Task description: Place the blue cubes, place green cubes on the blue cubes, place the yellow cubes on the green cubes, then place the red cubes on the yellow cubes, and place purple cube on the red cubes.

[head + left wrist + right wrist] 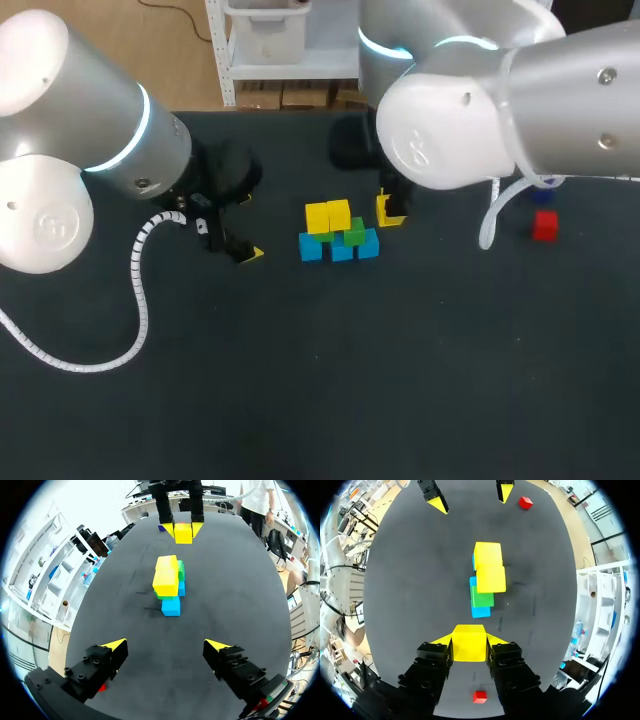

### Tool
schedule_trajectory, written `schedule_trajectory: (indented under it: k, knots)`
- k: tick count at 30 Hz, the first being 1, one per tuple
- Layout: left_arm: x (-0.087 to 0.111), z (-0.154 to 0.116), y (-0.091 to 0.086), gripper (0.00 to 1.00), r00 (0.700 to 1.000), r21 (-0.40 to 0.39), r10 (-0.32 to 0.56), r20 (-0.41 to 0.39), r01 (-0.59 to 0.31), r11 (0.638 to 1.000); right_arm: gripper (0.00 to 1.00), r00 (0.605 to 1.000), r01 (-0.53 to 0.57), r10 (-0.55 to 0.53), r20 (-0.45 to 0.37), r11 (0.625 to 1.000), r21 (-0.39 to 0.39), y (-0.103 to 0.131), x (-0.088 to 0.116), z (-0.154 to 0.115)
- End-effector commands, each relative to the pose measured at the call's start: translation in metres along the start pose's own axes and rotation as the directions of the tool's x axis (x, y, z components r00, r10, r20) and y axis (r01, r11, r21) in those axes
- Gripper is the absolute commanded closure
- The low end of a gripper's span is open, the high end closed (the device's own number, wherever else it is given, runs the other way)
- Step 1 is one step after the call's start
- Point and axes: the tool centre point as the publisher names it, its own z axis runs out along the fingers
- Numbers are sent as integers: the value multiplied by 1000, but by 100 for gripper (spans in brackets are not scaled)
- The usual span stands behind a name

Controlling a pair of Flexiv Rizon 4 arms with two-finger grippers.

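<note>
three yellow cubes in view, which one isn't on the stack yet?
The yellow cube clamped in the right gripper, short of the stack. The other two yellow cubes sit on the green cubes.

Yellow cube (469, 642) held — blue-green-yellow stack (338, 233) beside.

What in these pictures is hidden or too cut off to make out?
Head view: the right arm covers most of a bluish cube; its colour is unclear.
Right wrist view: the yellow cubes partly hide the green cubes; their number is unclear.
Head view: the left arm hides the red cube that lies near its fingers.
</note>
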Motion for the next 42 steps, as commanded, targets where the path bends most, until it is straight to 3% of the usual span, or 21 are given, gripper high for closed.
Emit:
schedule_trajectory:
  k: [1, 16, 25, 42]
  knots:
    - [1, 0, 1, 0, 1000, 4, 3, 5, -3, 1000, 100, 1000, -16, 16, -12, 999, 34, 8, -4, -1]
    - [1, 0, 1, 0, 1000, 4, 3, 5, -3, 1000, 100, 998, -57, 57, -8, 997, 55, 19, -16, 3]
    - [1, 0, 1, 0, 1000, 4, 3, 5, -3, 1000, 100, 998, -38, 37, 42, 999, 26, 15, -17, -1]
    - [1, 0, 1, 0, 1000, 4, 3, 5, -3, 1000, 100, 999, -17, 17, 37, 1000, -1, 5, -22, 5]
